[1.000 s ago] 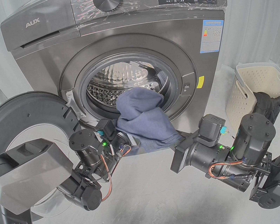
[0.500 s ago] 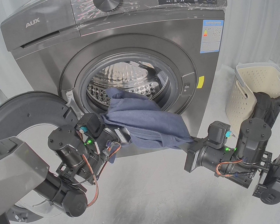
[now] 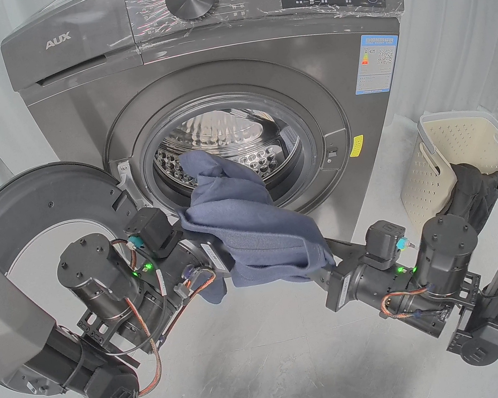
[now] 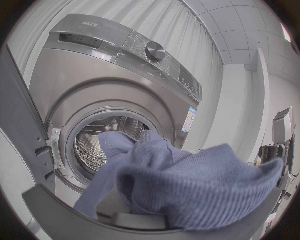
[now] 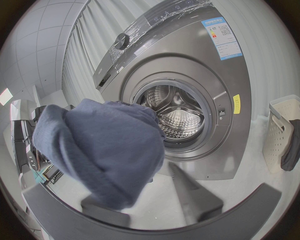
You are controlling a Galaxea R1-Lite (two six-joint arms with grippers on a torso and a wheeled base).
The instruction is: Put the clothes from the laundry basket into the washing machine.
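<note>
A blue knitted sweater (image 3: 247, 222) is held up in front of the round opening (image 3: 224, 150) of a grey washing machine (image 3: 76, 119), slung between the two arms. Its top fold is seen against the mouth of the steel drum (image 5: 179, 120). Most of the cloth hangs outside and below the rim, above the floor (image 3: 258, 359). Whether any of it is inside yet cannot be told.

The end of the left arm (image 3: 175, 266) is partly covered by the cloth, with its jaws nearly closed on it. In the right wrist view the jaws of the right arm (image 3: 370, 276) are seen spread apart, with floor showing between them. The sweater is draped over one of them and nothing is seen pinched.

The machine's door (image 3: 34, 202) stands wide open at the robot's left, close beside the left arm. A pale laundry basket (image 3: 472, 135) stands upright at the right of the machine, with a dark garment (image 3: 475, 185) spilling from it.

Because the sweater appears only draped on the right side, it could slide off and be dropped on the floor if the arms are tilted or parted. The hanging bulk could be snagged on the lower rim as it is pushed in, leaving a sleeve trailing out. The open door could be struck if the left arm is swung outward.
</note>
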